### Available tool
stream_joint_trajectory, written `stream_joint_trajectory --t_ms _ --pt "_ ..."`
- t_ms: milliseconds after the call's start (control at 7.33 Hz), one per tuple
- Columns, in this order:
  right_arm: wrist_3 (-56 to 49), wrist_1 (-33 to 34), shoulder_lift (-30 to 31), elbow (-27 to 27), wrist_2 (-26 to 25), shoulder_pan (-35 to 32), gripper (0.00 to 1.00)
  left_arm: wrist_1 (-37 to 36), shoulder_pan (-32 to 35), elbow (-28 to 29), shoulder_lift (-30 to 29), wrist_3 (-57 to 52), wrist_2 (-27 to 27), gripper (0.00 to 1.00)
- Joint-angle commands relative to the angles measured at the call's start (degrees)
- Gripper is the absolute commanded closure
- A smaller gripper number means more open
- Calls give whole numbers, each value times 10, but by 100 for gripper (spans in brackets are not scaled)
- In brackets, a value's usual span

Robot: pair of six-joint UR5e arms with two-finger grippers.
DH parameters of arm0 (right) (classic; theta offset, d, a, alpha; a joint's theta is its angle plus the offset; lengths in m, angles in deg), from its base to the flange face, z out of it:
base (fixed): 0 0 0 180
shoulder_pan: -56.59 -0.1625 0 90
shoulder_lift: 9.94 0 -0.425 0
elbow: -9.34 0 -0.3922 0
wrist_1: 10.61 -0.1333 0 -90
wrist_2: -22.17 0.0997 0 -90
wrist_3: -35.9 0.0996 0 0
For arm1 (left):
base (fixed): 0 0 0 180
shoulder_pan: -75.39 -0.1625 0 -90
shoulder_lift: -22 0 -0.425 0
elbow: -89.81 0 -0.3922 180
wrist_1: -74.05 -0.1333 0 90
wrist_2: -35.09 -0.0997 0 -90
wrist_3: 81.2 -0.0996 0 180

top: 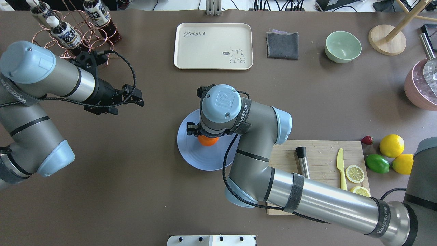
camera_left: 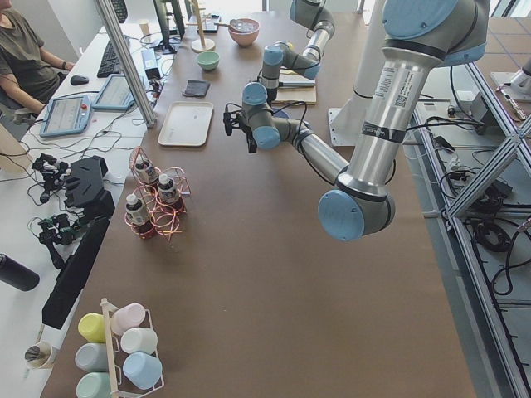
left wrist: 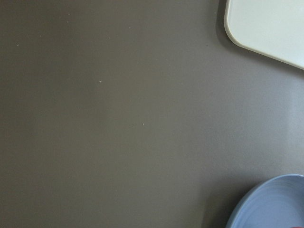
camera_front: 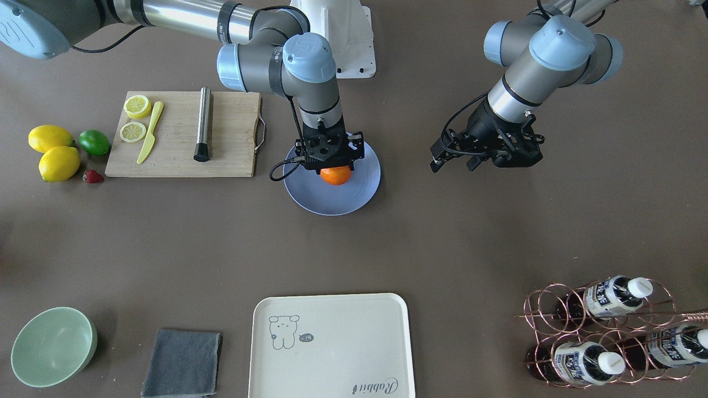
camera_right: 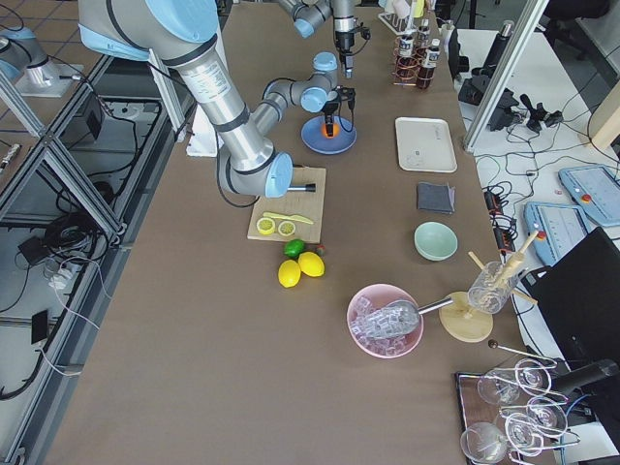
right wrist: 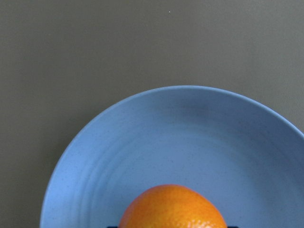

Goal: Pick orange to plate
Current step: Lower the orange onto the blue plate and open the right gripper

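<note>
The orange (camera_front: 336, 175) is low over the middle of the periwinkle-blue plate (camera_front: 332, 203), held between the fingers of my right gripper (camera_front: 331, 165), which points straight down and is shut on it. In the right wrist view the orange (right wrist: 173, 209) fills the bottom centre, with the plate (right wrist: 166, 137) close beneath. I cannot tell whether the fruit touches the plate. From overhead the right wrist covers most of the orange (top: 208, 140). My left gripper (camera_front: 442, 157) hovers open and empty above bare table, well to the side of the plate.
A wooden board (camera_front: 182, 135) with lemon slices, a yellow knife and a metal muddler lies beside the plate. Beyond it are two lemons (camera_front: 55, 155), a lime (camera_front: 94, 142) and a strawberry. A cream tray (camera_front: 332, 342), grey cloth, green bowl (camera_front: 52, 345) and bottle rack (camera_front: 608, 331) line the far edge.
</note>
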Motion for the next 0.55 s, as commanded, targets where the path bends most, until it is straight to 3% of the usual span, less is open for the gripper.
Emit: stream_joint_trajectory --t_ms 0,273,409 --pt "7 4 1 1 -3 1 0 -1 -1 1 -1 1 0 3" --pt "-2 23 10 -29 9 -20 0 -2 0 -7 -3 4 6 3" --pt "-24 99 32 -104 67 -78 0 -44 35 -12 0 -21 45 3"
